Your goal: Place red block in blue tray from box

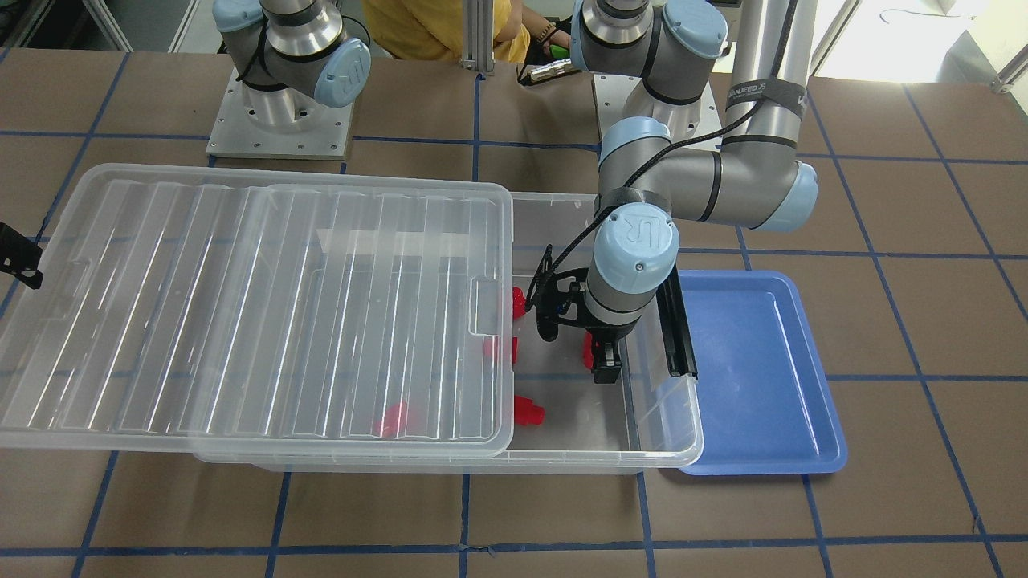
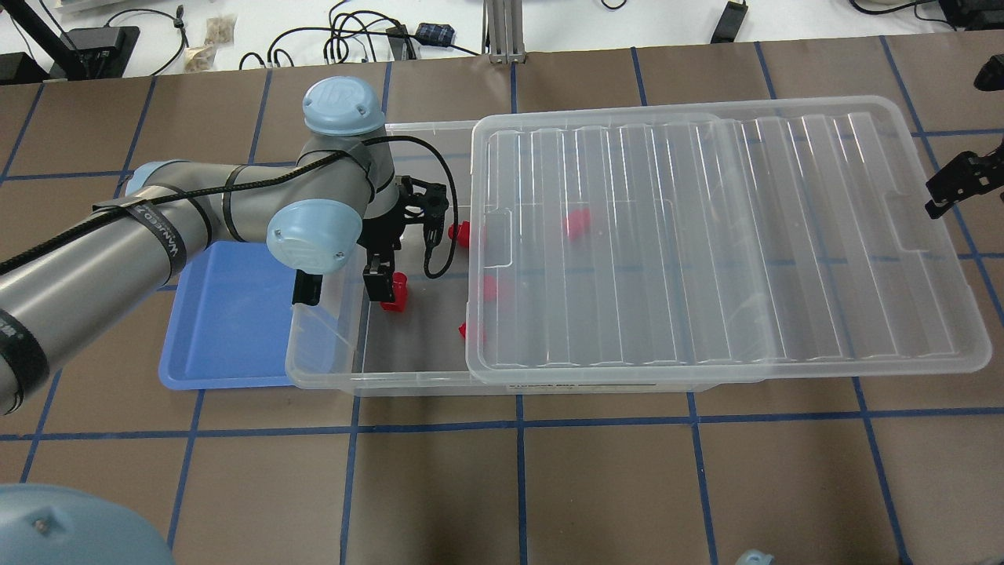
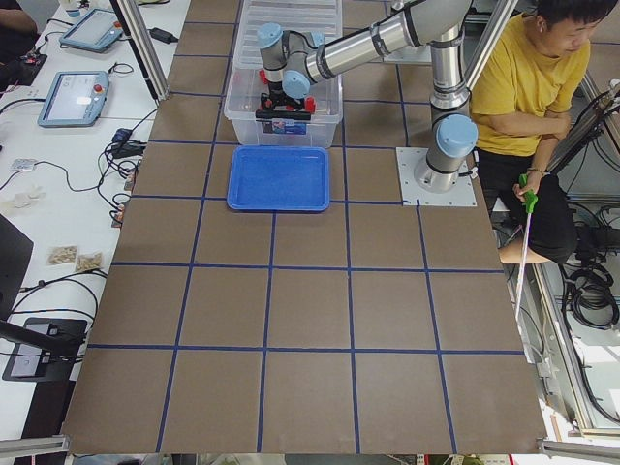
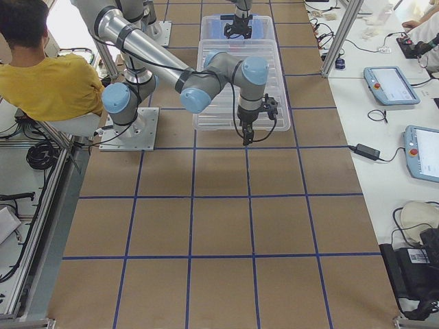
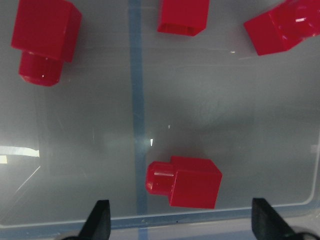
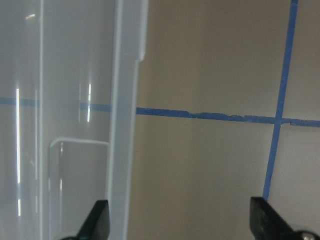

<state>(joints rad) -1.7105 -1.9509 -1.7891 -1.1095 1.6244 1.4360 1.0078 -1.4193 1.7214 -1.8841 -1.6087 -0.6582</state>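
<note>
Left gripper (image 5: 182, 221): jaws spread wide, nothing held, hanging inside the box (image 2: 325, 369) over the red block (image 5: 184, 181). The block lies flat on the box floor, lower centre of the wrist frame, well apart from the other blocks (image 5: 182, 17) along the top.

Its long axis runs left to right across that frame, with the round stepped end pointing left. That is the line the fingers close along, so you would pinch it end to end. Consider a quarter turn to take the flat sides, then descend centred. The box wall looks close behind it, though the clearance is hard to judge.

Right gripper (image 6: 180, 220): wide open, empty, over the table (image 6: 210, 165) beside the lid (image 2: 706, 235).

Blue tray (image 2: 227, 329): just beside the box, lower left of the overhead frame.
</note>
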